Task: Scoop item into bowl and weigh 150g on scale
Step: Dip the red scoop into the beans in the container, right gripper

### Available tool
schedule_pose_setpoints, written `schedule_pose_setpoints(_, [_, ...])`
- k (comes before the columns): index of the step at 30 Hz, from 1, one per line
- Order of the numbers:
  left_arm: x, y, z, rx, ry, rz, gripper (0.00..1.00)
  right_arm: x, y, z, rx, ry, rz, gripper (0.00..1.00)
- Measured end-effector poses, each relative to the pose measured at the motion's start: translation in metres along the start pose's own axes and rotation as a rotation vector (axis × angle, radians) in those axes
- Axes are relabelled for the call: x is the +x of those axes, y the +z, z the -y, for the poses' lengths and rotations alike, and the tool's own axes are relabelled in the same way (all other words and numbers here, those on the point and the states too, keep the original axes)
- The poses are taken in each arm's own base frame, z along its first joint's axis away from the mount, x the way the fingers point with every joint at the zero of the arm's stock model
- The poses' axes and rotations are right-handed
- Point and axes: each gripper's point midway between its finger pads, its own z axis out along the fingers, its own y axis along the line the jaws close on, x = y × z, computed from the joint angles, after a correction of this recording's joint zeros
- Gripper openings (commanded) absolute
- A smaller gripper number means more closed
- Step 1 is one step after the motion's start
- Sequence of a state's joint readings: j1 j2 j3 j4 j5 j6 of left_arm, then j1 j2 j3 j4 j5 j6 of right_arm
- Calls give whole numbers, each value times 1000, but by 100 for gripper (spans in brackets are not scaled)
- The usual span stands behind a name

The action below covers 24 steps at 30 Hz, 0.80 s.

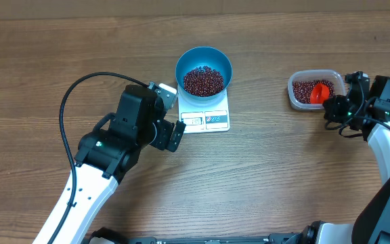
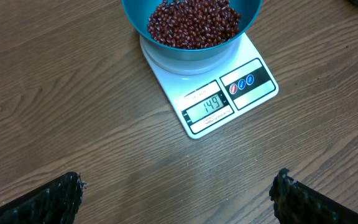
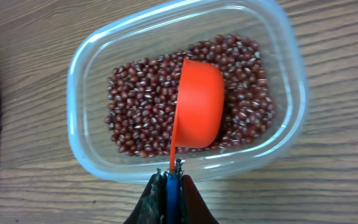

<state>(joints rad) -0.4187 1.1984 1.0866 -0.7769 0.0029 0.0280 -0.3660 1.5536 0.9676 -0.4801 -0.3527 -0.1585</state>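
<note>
Standing over a wooden table (image 1: 283, 183), two robot arms face a weighing setup. The left gripper (image 2: 179, 208) hangs just in front of the white scale (image 1: 205, 119), spread wide open and holding nothing. From there its wrist camera looks straight at the display (image 2: 211, 104), which seems the reason for parking it so close.

The blue bowl (image 1: 226, 64) sits on the scale, covering most of it and leaving only the front strip bare. Well off to the right, a clear plastic tub (image 3: 79, 68) rests flat on the wood.

The right gripper (image 3: 169, 186) is pinched tight on the thin handle (image 3: 173, 146) of an orange scoop (image 3: 197, 102). The scoop lies tilted on the tub's contents with its rounded back showing; whether it carries anything cannot be told.

Dark red beans (image 1: 204, 80) form a mound in the bottom of the bowl, and more cover the tub floor. The display appears to read 149, so the weighing looks all but done, needing at most a few more grains.

Open wood lies between tub and bowl, giving the scoop a free path across. The bowl's rim and the left gripper parked beside the scale are the edges to clear.
</note>
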Motion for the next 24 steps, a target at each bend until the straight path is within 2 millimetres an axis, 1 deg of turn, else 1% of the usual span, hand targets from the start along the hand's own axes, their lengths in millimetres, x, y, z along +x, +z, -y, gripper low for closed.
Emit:
schedule_pose_setpoints(7, [0, 0, 0, 0, 0, 0, 100, 2, 7, -24, -41, -49, -16, 4])
schedule_pose_setpoints(11, [0, 0, 0, 0, 0, 0, 100, 1, 9, -32, -53, -84, -15, 4])
schedule_pose_setpoints(18, [0, 0, 0, 0, 0, 0, 99, -7, 9, -29, -47, -100, 20, 4])
schedule_pose_setpoints(24, [0, 0, 0, 0, 0, 0, 99, -10, 5, -12, -20, -81, 33, 4])
